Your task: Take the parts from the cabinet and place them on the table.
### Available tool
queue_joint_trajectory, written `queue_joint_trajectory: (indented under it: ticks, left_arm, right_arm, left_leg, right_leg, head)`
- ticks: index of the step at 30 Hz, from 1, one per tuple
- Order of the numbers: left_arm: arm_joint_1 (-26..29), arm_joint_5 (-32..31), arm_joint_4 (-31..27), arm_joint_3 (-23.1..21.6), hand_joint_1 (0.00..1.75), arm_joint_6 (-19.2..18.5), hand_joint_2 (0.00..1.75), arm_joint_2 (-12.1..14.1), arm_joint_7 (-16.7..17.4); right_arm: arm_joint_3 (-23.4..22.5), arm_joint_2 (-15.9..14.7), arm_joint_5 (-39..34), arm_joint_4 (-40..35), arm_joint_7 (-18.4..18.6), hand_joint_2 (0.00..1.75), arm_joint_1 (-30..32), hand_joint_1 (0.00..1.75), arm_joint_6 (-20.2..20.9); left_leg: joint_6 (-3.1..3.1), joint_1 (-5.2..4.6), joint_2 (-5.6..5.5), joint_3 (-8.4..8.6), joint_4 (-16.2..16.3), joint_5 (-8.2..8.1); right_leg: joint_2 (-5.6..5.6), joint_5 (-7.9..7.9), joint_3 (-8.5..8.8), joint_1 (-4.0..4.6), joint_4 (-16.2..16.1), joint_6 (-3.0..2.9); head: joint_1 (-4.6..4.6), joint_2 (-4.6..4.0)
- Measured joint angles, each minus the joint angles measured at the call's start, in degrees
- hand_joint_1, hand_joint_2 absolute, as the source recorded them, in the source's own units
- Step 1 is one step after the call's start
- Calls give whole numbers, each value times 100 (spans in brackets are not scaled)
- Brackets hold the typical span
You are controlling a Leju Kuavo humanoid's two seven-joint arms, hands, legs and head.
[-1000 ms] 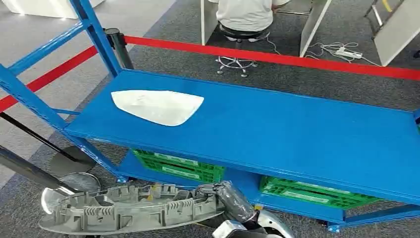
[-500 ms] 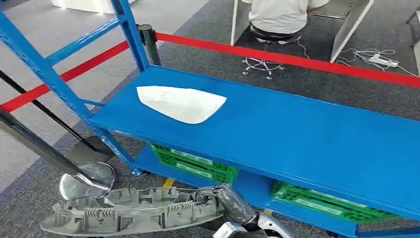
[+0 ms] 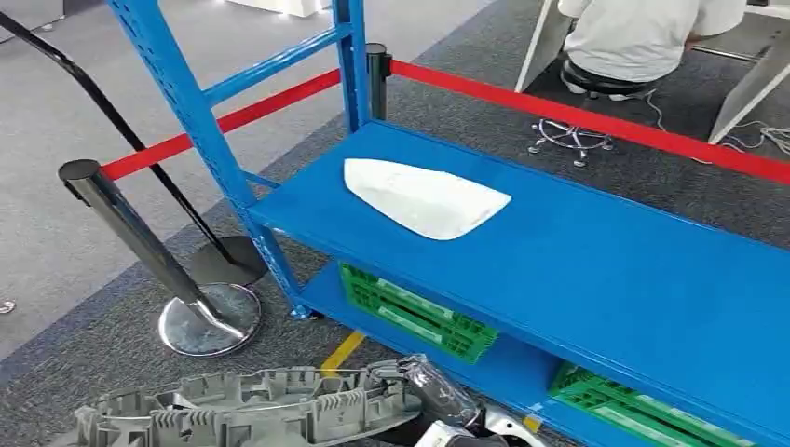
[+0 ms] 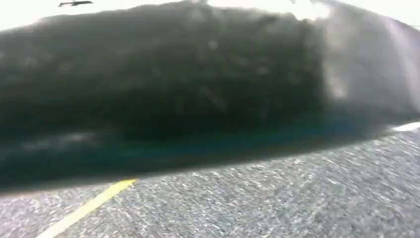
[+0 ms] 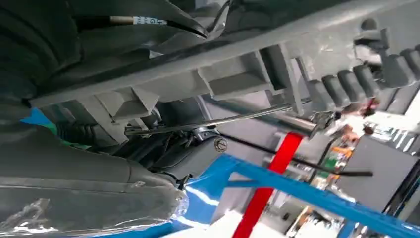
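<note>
A long grey ribbed plastic part (image 3: 242,405) hangs low in the head view, in front of the blue cabinet (image 3: 606,270). My right hand (image 3: 436,391), wrapped in clear film, grips its right end. In the right wrist view the same grey part (image 5: 257,59) runs across the hand (image 5: 84,193) that holds it. A white curved part (image 3: 424,197) lies on the cabinet's shelf near its left end, apart from my hand.
Two green crates (image 3: 415,312) (image 3: 643,405) sit on the lower shelf. A chrome stanchion (image 3: 140,242) with a round base (image 3: 210,319) stands left of the cabinet, with a red belt (image 3: 596,110) behind. A person (image 3: 633,37) sits beyond it. A yellow line (image 3: 342,351) marks the carpet.
The whole picture has shifted right, so the camera has turned left. The grey part stays in my right hand. The white part has not moved on the shelf.
</note>
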Motion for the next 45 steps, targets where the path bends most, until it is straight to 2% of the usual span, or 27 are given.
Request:
queue_joint_trajectory:
  ticks: [3, 4, 5, 6, 8, 10, 13, 14, 15, 16, 19, 21, 24, 26, 28, 29, 30, 34, 35, 36, 37, 39, 40, 41, 43, 44, 45]
  left_arm:
    - [44, 13, 0, -2, 0, 4, 0, -5, 0]
    - [47, 13, 0, 0, 0, 11, 0, 26, 0]
    - [43, 15, 2, 0, 0, 15, 0, 15, 0]
    - [25, 13, 2, -2, 0, 15, 0, 15, 0]
    - [8, 0, 2, -18, 0, 20, 0, 15, -2]
    - [20, -24, 2, -39, 0, 48, 0, 11, 0]
    - [-3, -31, 2, -63, 0, 87, 0, 11, -17]
    - [-23, -28, 2, -79, 0, 103, 0, 9, -37]
    - [-65, -24, 2, -96, 0, 113, 0, -7, -59]
    - [-99, -13, 2, -109, 0, 127, 0, -16, -79]
    - [-85, 22, 2, -135, 0, 153, 0, 0, -103]
    - [-101, 35, 2, -140, 0, 164, 0, 2, -109]
    - [-131, 42, 2, -153, 0, 166, 0, -11, -133]
    - [-130, 81, 2, -153, 0, 168, 0, 2, -146]
    - [-141, 114, 2, -155, 0, 168, 0, 11, -155]
    - [-149, 125, 2, -155, 0, 168, 0, 11, -157]
    - [-152, 125, 2, -155, 0, 168, 0, 2, -162]
    - [-154, 131, 2, -155, 0, 175, 0, 13, -168]
    - [-150, 131, 2, -155, 0, 177, 0, 57, -168]
    - [-164, 133, 2, -155, 0, 181, 0, 46, -168]
    - [-189, 133, 2, -160, 0, 181, 0, 48, -168]
    - [-195, 131, 2, -170, 0, 179, 0, 46, -168]
    - [-184, 133, 2, -173, 0, 179, 0, 48, -164]
    - [-173, 136, 2, -175, 0, 179, 0, 57, -155]
    - [-178, 136, 2, -179, 0, 177, 0, 79, -151]
    - [-187, 136, 2, -181, 0, 179, 0, 89, -151]
    - [-203, 136, 2, -184, 0, 177, 0, 92, -151]
  right_arm:
    - [-2, 0, -20, 9, -11, 175, -24, 175, 26]
    - [-2, 0, -20, 9, -11, 175, -31, 175, 29]
    - [-2, 0, -24, 11, -13, 175, -32, 175, 33]
    - [-2, 0, -42, 11, -20, 175, -37, 175, 40]
    - [-13, 0, -70, 22, -59, 175, -13, 175, 68]
    - [-59, -11, -116, 48, -109, 175, 44, 175, 131]
    - [-120, -31, -206, 48, -219, 175, 110, 175, 238]
    - [-138, -33, -236, 50, -241, 175, 118, 175, 285]
    - [-153, -39, -262, 57, -267, 175, 136, 175, 324]
    - [-175, -44, -284, 63, -291, 175, 150, 175, 363]
    - [-190, -48, -352, 118, -332, 175, 143, 175, 527]
    - [-208, -48, -370, 142, -350, 175, 129, 175, 582]
    - [-225, -48, -413, 260, -365, 175, 111, 175, 759]
    - [-223, -46, -441, 376, -374, 175, 79, 175, 857]
    - [-223, -46, -464, 435, -394, 175, 27, 175, 912]
    - [-223, -46, -468, 454, -404, 175, 0, 175, 929]
    - [-223, -46, -472, 479, -415, 175, -32, 175, 938]
    - [-221, -33, -481, 557, -433, 175, -73, 175, 964]
    - [-223, -28, -485, 577, -431, 175, -90, 175, 979]
    - [-223, -22, -503, 599, -433, 175, -112, 175, 1004]
    - [-223, -13, -531, 616, -435, 175, -129, 175, 1032]
    - [-225, -11, -560, 653, -437, 175, -154, 175, 1056]
    - [-225, -11, -560, 675, -433, 175, -164, 175, 1063]
    - [-225, -9, -562, 704, -433, 175, -170, 175, 1078]
    - [-225, 11, -573, 743, -433, 175, -203, 175, 1102]
    - [-223, 31, -573, 761, -433, 175, -232, 175, 1117]
    - [-223, 44, -579, 771, -433, 175, -245, 175, 1141]
  left_leg:
    - [-129, 50, -156, -41, -54, 63]
    - [-146, 51, -107, -42, -20, 16]
    - [-183, 3, 201, -84, 77, -81]
    - [-213, 8, 369, -221, 361, -280]
    - [-263, 33, 474, -630, 1226, -683]
    - [-305, 52, 490, -806, 1596, -708]
    - [-311, 78, 605, -261, 575, -52]
    - [-294, 68, 864, -14, 108, 94]
    - [-275, -9, 974, 44, -26, 11]
    - [-177, 9, 937, 15, -15, -8]
    - [-66, 0, 760, 4, -53, 6]
    - [-1, 30, 648, 18, -65, 23]
    - [48, 22, 442, 13, -64, 22]
    - [48, 18, 295, 18, -60, 24]
    - [41, 16, 138, 40, -58, 27]
    - [35, 17, 73, 50, -58, 28]
    - [14, 21, 26, 32, -56, 33]
    - [-171, 60, -239, -82, -72, 122]
    - [-185, 65, -132, -91, -39, 71]
    - [-226, 26, 189, -172, 142, -69]
    - [-264, 30, 356, -355, 517, -288]
    - [-306, 44, 474, -750, 1345, -638]
    - [-318, 50, 487, -859, 1573, -668]
    - [-324, 55, 493, -824, 1514, -554]
    - [-308, 56, 559, -474, 837, -104]
    - [-278, 45, 699, -188, 316, 144]
    - [-244, -13, 959, -44, 70, 105]
  right_leg:
    - [-134, 4, 6, 36, -28, -4]
    - [-237, 53, 53, -32, -125, -17]
    - [-285, 61, 84, -18, -160, -41]
    - [-369, 56, 94, -15, -160, -66]
    - [-533, 39, 97, -2, -158, -86]
    - [-672, 26, 99, -1, -155, -80]
    - [-834, -13, 138, -3, -142, -43]
    - [-872, -41, 156, 12, -125, -8]
    - [-914, -72, 139, 68, -76, 40]
    - [-963, -77, 133, 77, -79, 60]
    - [-1129, -114, 189, 60, -96, 135]
    - [-686, -367, 32, 10, 225, 184]
    - [-488, -939, -643, 6, 1602, 200]
    - [-476, -748, -699, 6, 1588, 174]
    - [-383, -206, -317, 6, 739, 109]
    - [-197, 25, -99, 4, 263, 73]
    - [87, -29, 13, -25, 104, 35]
    - [-90, -23, 74, -4, -59, 31]
    - [-186, 11, 107, -47, -119, 2]
    - [-260, 14, 126, -41, -131, -12]
    - [-359, 1, 127, -31, -131, -41]
    - [-531, -14, 130, -16, -127, -62]
    - [-610, -21, 130, -13, -124, -71]
    - [-681, -29, 139, -9, -122, -68]
    - [-804, -54, 162, -3, -114, -56]
    - [-860, -77, 190, 0, -108, -35]
    - [-904, -102, 201, 32, -103, 0]
  head:
    - [-2, 0]
    - [0, 0]
    - [-44, 0]
    - [-87, 0]
    - [-85, 0]
    - [-90, 0]
    - [-89, 0]
    - [-92, 0]
    - [-113, 0]
    - [-91, 0]
    - [-96, 0]
    - [-61, 0]
    - [-43, 0]
    - [-46, 0]
    - [-48, 0]
    - [-46, 0]
    - [-61, 0]
    - [-61, 0]
    - [-63, 0]
    - [-114, 0]
    - [-135, 0]
    - [-129, 0]
    - [-133, 0]
    - [-131, 0]
    - [-131, 0]
    - [-133, 0]
    - [-133, 0]
